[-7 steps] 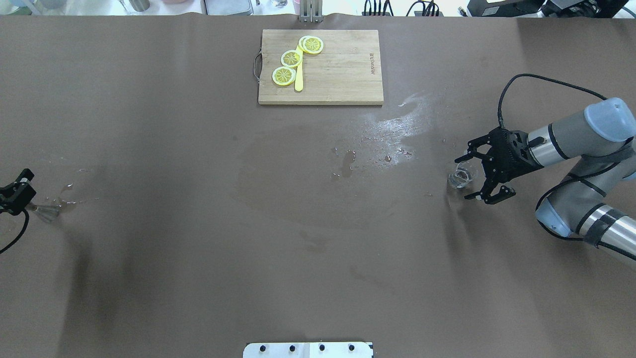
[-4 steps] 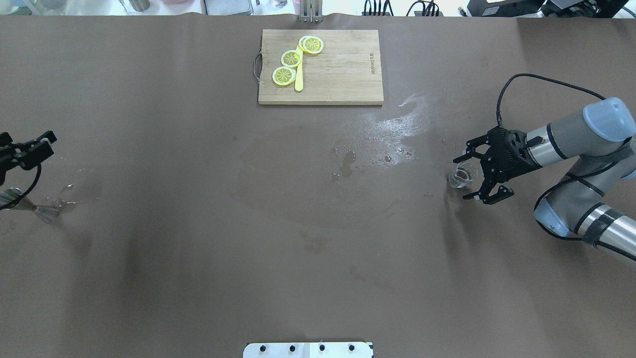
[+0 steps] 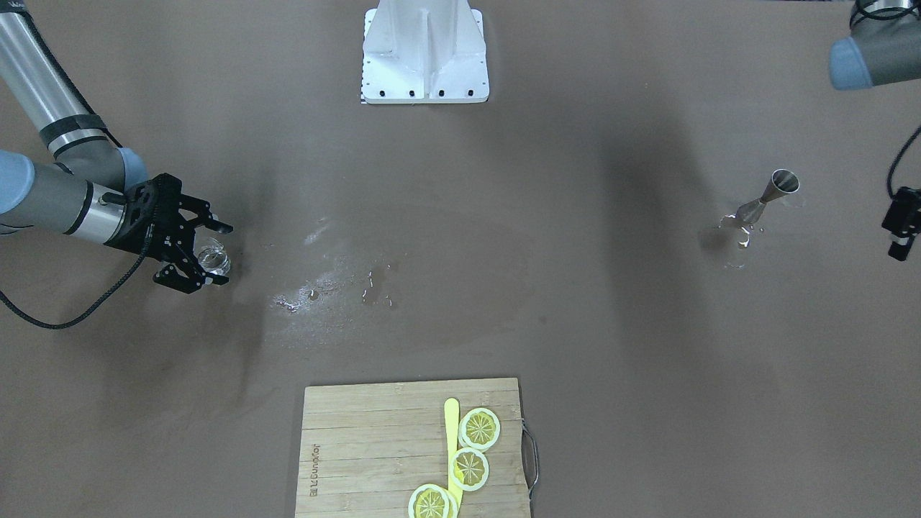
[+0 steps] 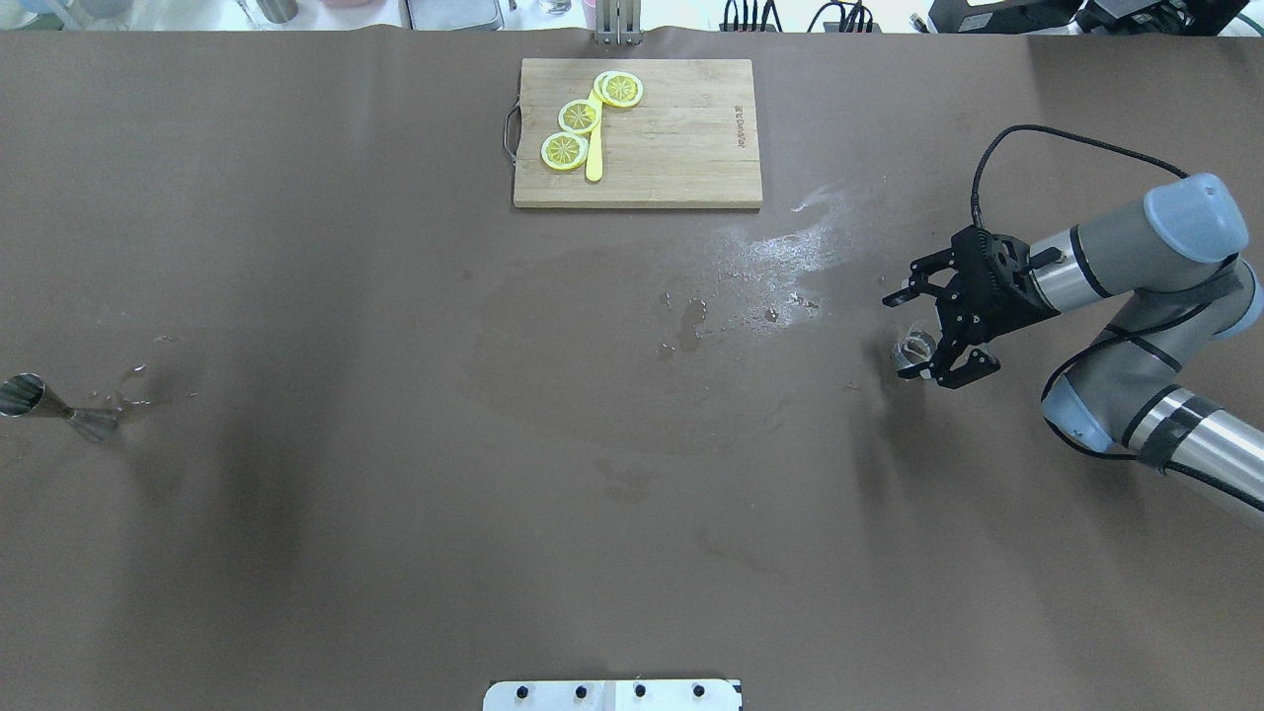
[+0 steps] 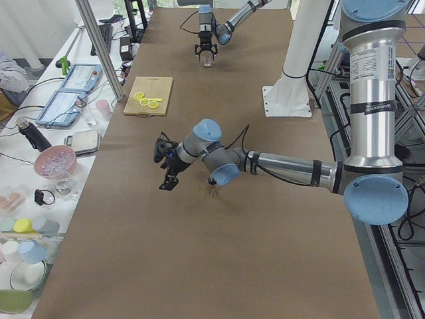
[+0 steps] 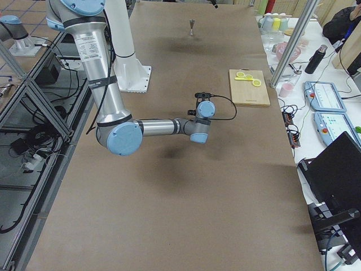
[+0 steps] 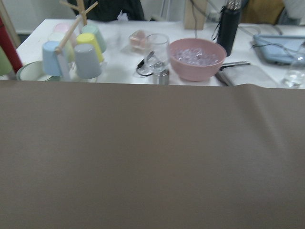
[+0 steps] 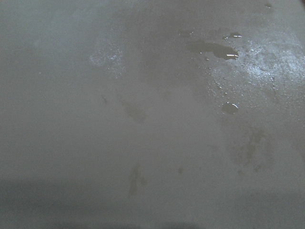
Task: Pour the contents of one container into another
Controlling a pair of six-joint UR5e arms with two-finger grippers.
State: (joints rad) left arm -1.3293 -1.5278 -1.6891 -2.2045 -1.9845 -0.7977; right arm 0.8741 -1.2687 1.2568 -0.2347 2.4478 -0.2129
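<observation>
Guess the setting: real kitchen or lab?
Probably a robotics lab staging kitchen tasks: white metal robot pedestal on a long brown-covered table, wooden cutting board with yellow lemon slices, cluttered white side bench.

Your tabletop (image 4: 395,553) wears a matt brown, paper-like cover, broken by glossy wet patches (image 4: 780,252). The jigger (image 3: 773,191) is polished, mirror-bright metal, and the cup (image 4: 913,352) is clear, smooth glass. The cutting board (image 4: 681,148) shows pale planked wood grain. The right claw (image 4: 907,338) looks matt black.

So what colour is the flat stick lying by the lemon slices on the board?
The stick is bright yellow; it shows best in the overhead exterior view.
</observation>
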